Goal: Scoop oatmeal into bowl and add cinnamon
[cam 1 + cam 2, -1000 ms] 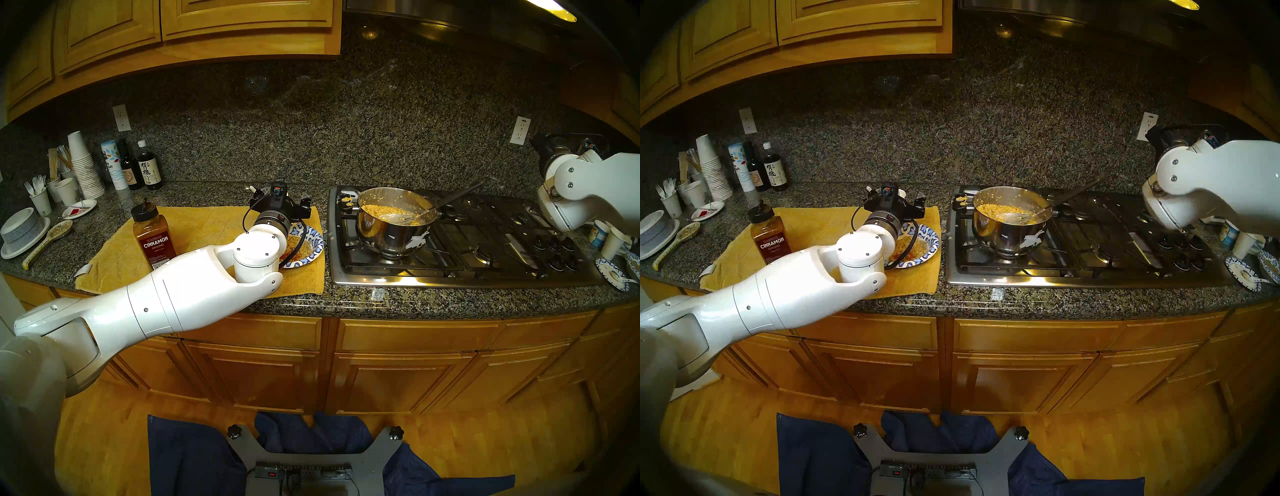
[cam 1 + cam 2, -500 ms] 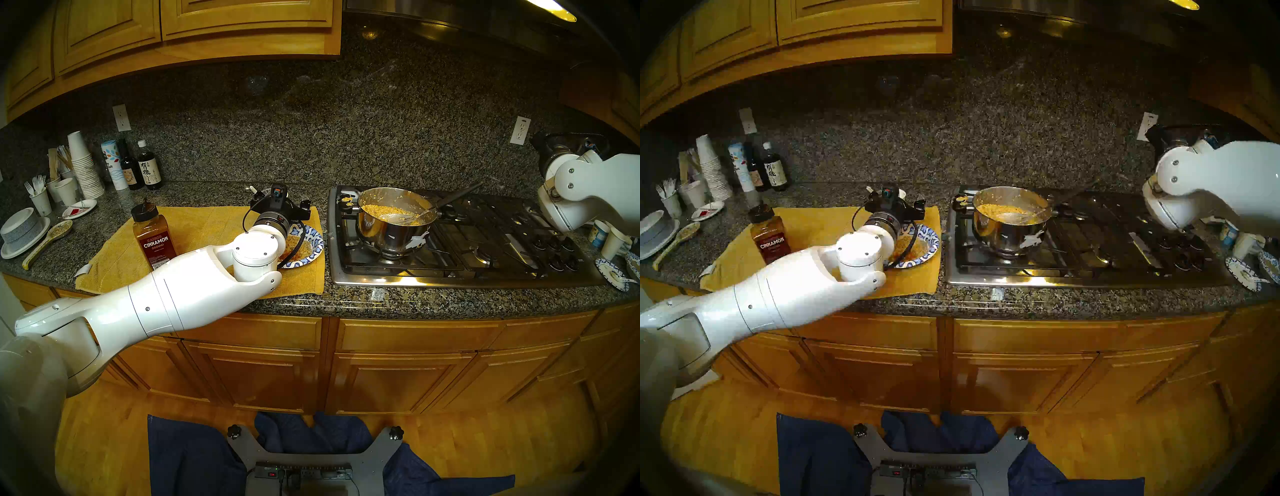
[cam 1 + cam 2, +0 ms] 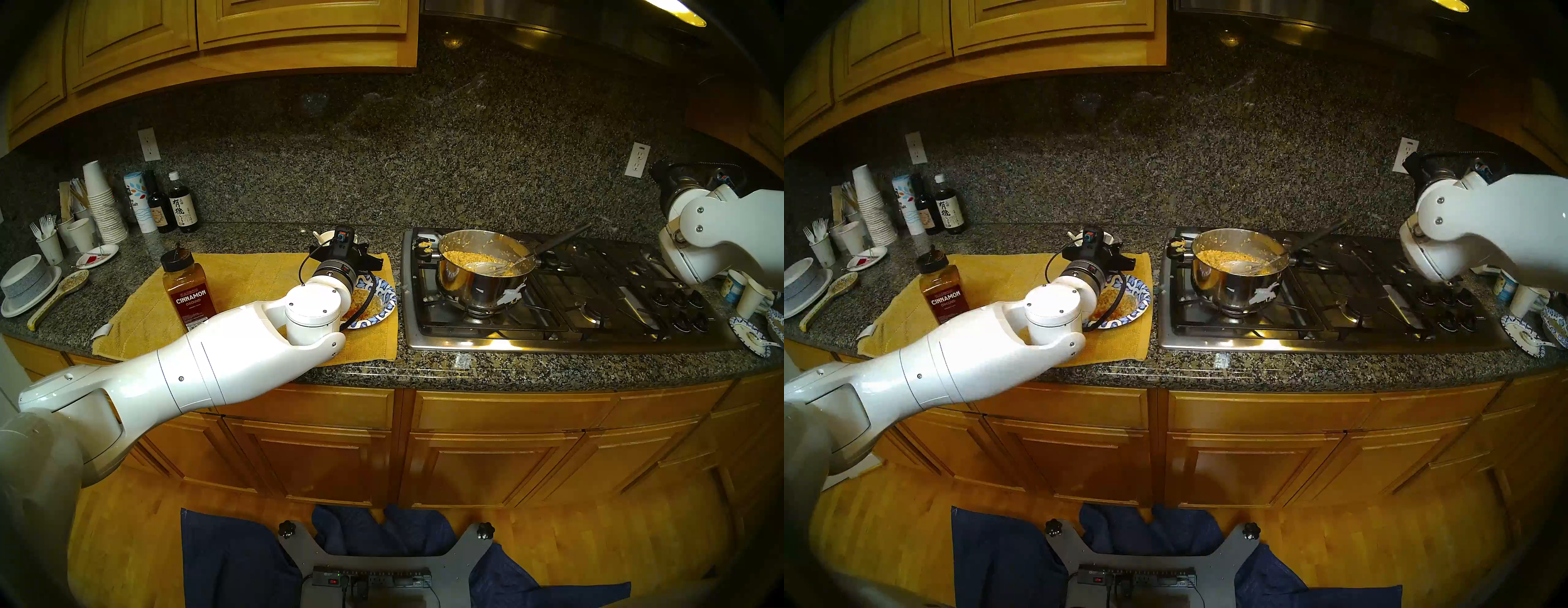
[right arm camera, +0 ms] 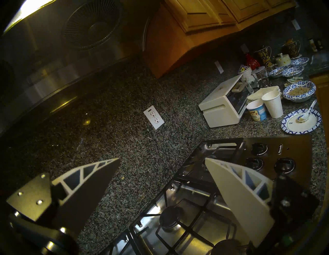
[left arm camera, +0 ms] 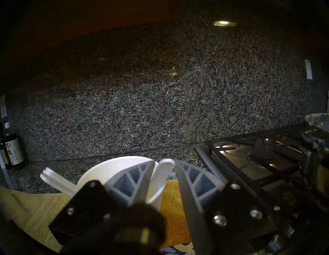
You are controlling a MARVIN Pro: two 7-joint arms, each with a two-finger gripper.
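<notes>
**Left gripper (image 5: 164, 163), wrist view.** The jaws stand narrow, one on each side of the upright handle of a white plastic spoon (image 5: 160, 178) that leans in a white paper cup (image 5: 110, 167). The pads sit very near the handle. Whether they already press it cannot be told.

**Cup and cloth.** The cup stands at the far edge of the yellow cloth (image 3: 254, 276), just behind the bowl (image 3: 384, 297).

**The bowl.** It lies on the cloth under the left wrist and already holds a helping of oatmeal (image 3: 1113, 297). A reddish-brown patch shows at the near side of that helping.

**The cinnamon (image 3: 186, 293).** The jar stands upright on the cloth's left part, capped and apart from the bowl.

**Pot (image 3: 479, 284) on the hob (image 3: 594, 297).** More oatmeal is inside, with a metal ladle (image 3: 488, 266) resting in it.

**Right gripper (image 4: 162, 159).** It is spread wide and empty, hanging above the hob's right side and away from the work.

**Step in hand (judged).** Scooping looks done, and the arm is fetching a spoon, probably for the cinnamon stage.

**Next move.** It calls for a firm pinch on the thin handle and a straight lift. The light cup may tip or be dragged along.
</notes>
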